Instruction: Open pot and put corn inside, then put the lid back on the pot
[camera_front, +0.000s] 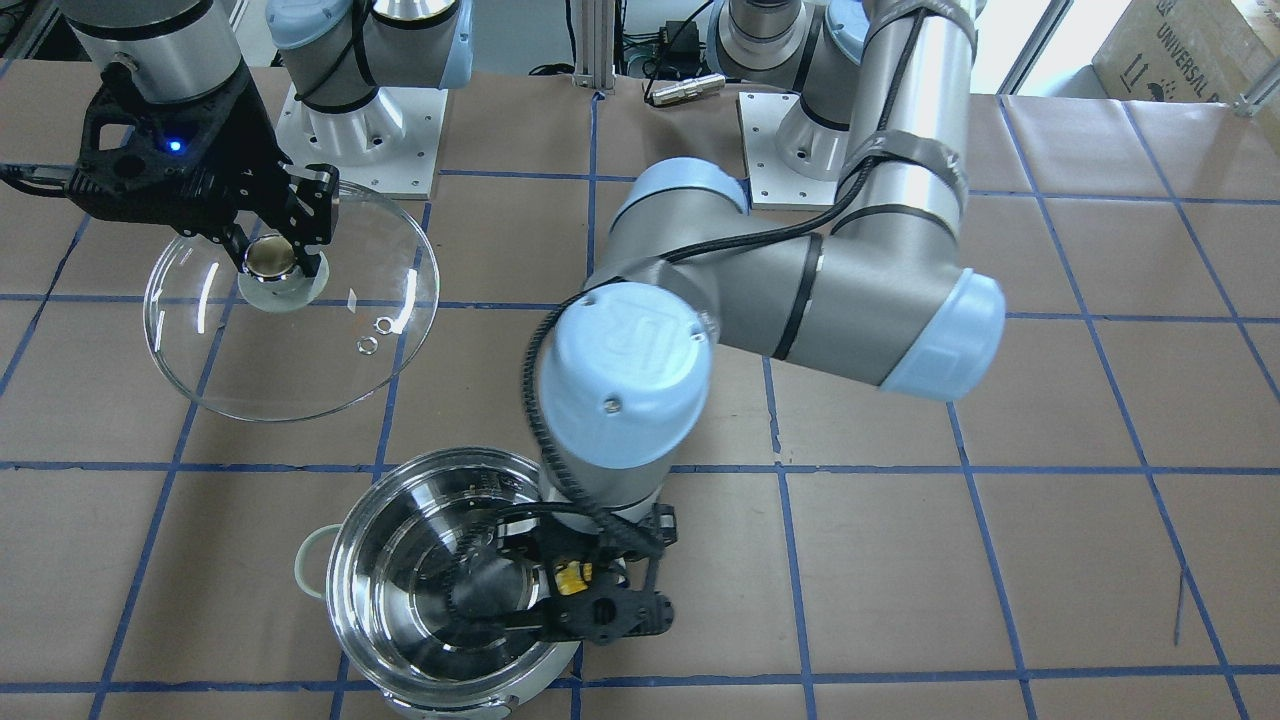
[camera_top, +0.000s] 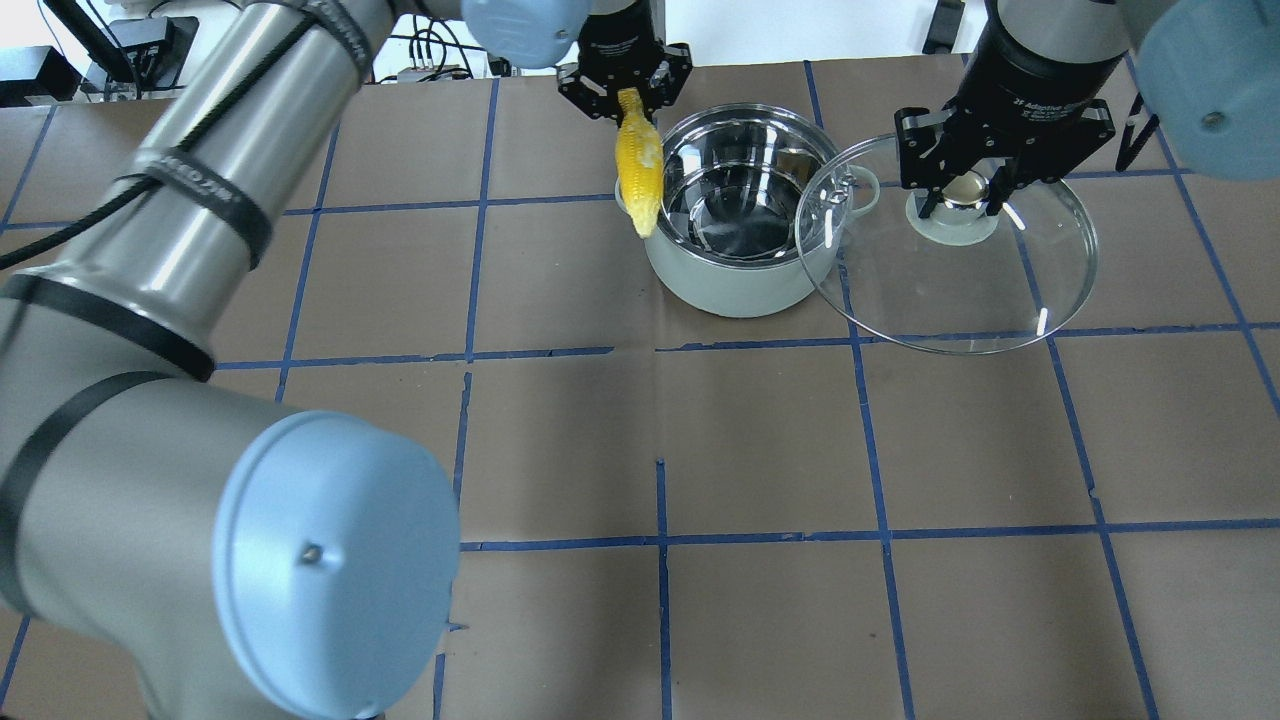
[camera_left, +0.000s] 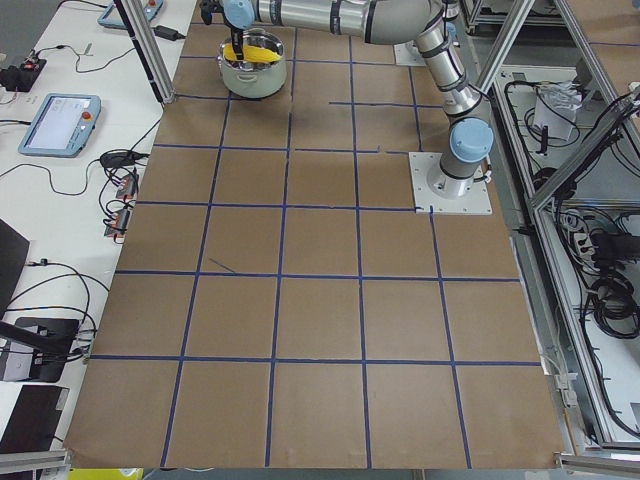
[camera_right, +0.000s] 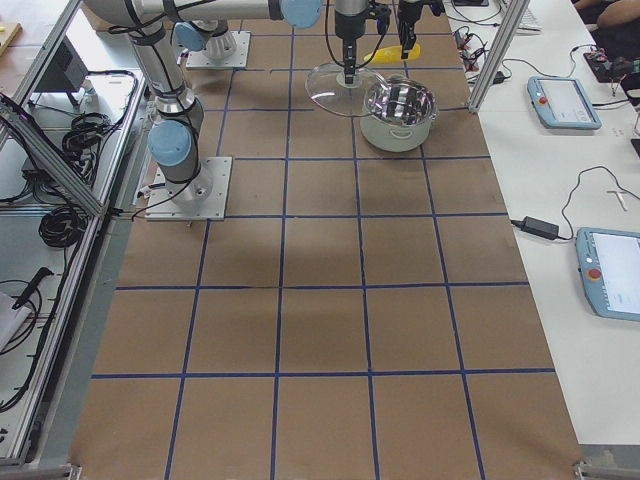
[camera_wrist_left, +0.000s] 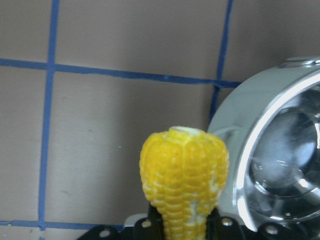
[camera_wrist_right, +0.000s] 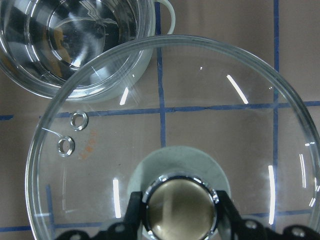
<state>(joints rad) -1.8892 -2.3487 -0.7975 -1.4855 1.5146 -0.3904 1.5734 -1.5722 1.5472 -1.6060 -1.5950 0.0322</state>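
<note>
our left claw (camera_top: 627, 98) clamps the corn (camera_top: 640, 170), which hangs tip-down just beside the pot (camera_top: 740, 285) rim (not yet over the opening, we judge); the opening lies toward our right. the right claw (camera_top: 965, 188) holds the lid (camera_top: 960, 300) aside.

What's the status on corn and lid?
Left end effector shut on corn at pot rim, not inside. Right end effector shut on lid, held aside. Pot empty.

One pot (camera_top: 740, 285), one corn (camera_top: 640, 170), one lid (camera_top: 950, 290).
</note>
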